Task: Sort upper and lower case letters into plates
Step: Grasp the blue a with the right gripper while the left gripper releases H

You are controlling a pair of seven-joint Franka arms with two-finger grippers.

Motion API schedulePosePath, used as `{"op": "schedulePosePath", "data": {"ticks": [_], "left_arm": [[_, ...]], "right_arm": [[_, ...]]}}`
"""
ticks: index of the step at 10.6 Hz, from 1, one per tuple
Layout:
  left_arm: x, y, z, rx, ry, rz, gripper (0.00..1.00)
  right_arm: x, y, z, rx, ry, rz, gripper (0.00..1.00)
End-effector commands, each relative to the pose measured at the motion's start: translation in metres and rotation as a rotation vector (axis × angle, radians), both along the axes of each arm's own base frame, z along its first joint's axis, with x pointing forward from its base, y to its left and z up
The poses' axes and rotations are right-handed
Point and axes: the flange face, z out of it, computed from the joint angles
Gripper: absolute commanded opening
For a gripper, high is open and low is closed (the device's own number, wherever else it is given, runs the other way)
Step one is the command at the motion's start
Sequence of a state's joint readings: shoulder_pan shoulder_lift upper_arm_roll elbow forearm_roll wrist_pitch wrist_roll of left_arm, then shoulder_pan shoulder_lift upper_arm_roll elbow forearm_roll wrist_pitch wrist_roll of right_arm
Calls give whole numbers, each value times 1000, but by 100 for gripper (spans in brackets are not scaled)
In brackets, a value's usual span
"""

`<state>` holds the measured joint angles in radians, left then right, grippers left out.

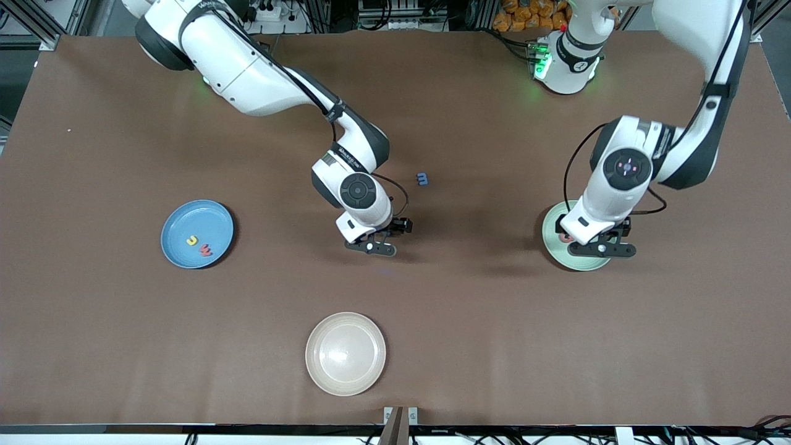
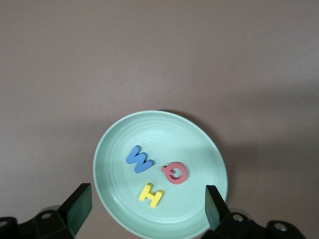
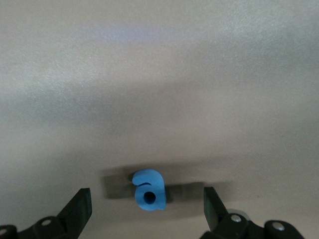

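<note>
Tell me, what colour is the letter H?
Yellow; the H shows best in the left wrist view.

A brown tabletop point(image 1: 469, 321) fills almost the whole front view, matte and plain, with a faint pale speck near its upper left edge. A beige cream plate point(image 1: 345, 353) sits low in the centre of the frame, close to the bottom edge of the tabletop; it is round, shallow and has nothing in it. Along the top of the frame, above the tabletop's edge, a heap of orange objects point(image 1: 530, 15) shows right of centre, beside dark cables and metal framing. At the bottom centre a small metal bracket point(image 1: 400, 419) stands at the tabletop's edge.
</note>
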<state>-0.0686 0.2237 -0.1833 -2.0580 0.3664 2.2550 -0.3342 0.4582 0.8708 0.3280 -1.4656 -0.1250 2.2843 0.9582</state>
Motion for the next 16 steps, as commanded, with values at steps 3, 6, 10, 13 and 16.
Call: {"op": "schedulePosePath", "data": {"ticks": [3, 6, 10, 13, 16], "left_arm": [[-21, -41, 98, -40, 9, 24, 100], [-32, -49, 148, -90, -41, 30, 100], [-39, -46, 182, -116, -22, 54, 100], [-40, -46, 190, -133, -20, 62, 100], [-43, -45, 196, -135, -29, 63, 100]], "right_arm": [[-2, 9, -6, -23, -6, -6, 98], [-4, 10, -11, -29, -5, 0, 95], [-5, 10, -14, -36, -11, 9, 86], [-6, 10, -16, -42, -15, 19, 79], [-5, 8, -17, -48, -22, 29, 71]]}}
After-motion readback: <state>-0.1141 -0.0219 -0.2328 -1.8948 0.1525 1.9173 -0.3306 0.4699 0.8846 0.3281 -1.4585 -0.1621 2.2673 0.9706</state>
